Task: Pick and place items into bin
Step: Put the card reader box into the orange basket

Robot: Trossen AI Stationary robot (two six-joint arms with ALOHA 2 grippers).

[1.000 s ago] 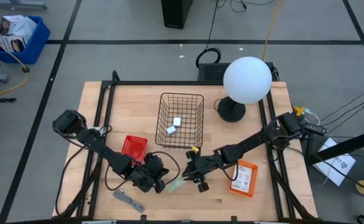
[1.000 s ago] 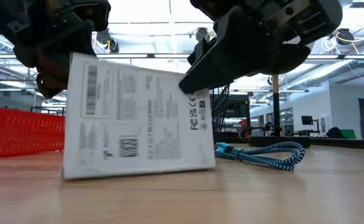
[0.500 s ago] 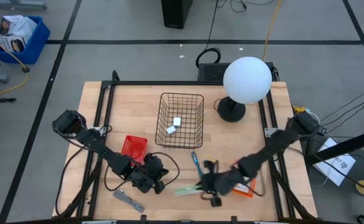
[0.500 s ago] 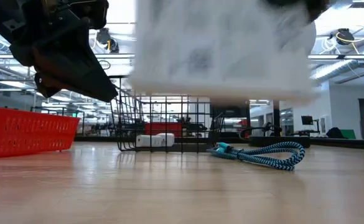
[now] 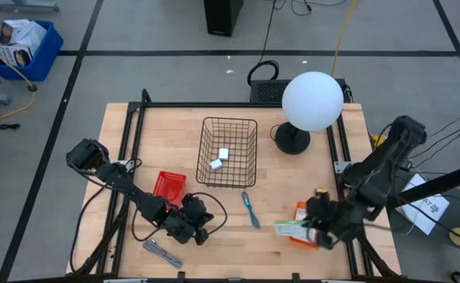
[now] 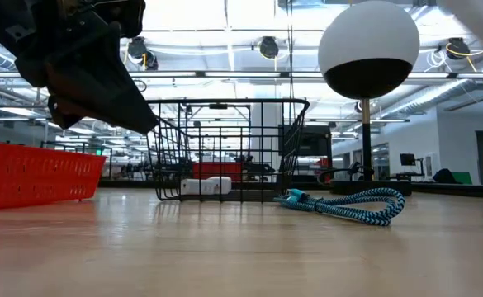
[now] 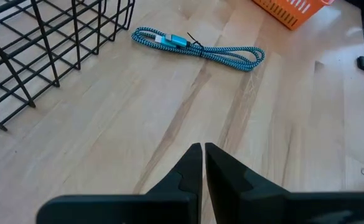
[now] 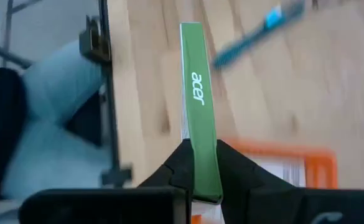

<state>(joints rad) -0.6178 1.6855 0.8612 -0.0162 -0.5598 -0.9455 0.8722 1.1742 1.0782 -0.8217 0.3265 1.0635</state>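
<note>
My right gripper point(image 5: 310, 229) is near the table's right edge, shut on a white card packet with a green "acer" spine point(image 8: 198, 93), above an orange packet point(image 5: 309, 234). My left gripper point(image 7: 203, 149) is shut and empty, low over the near-left part of the table point(image 5: 196, 229). A teal braided cable point(image 5: 249, 210) lies flat between the two grippers. Two little white blocks point(image 5: 220, 158) lie in the black wire basket point(image 5: 230, 124). A bundled grey cable lies at the near edge. My right gripper pinches the packet between its two fingers across its thin sides, at the end of the green spine point(image 8: 201, 155) nearest the wrist. The fingers come from the table's right, slanting down. The packet stands on edge point(image 5: 291, 229), reaching out toward the table's left.
A red basket point(image 5: 169, 186) sits left of my left gripper. A lamp with a white globe point(image 5: 312, 101) stands at the far right, next to the wire basket. Black frame rails point(image 5: 344, 169) run along the table's sides. Bare wood lies in the near middle.
My right gripper has carried the white packet from beside the left gripper toward the table's right edge. The packet stood on the table one second ago, was lifted clear, and has left the low view. The teal cable, uncovered as the right arm withdrew, lies in the open.
</note>
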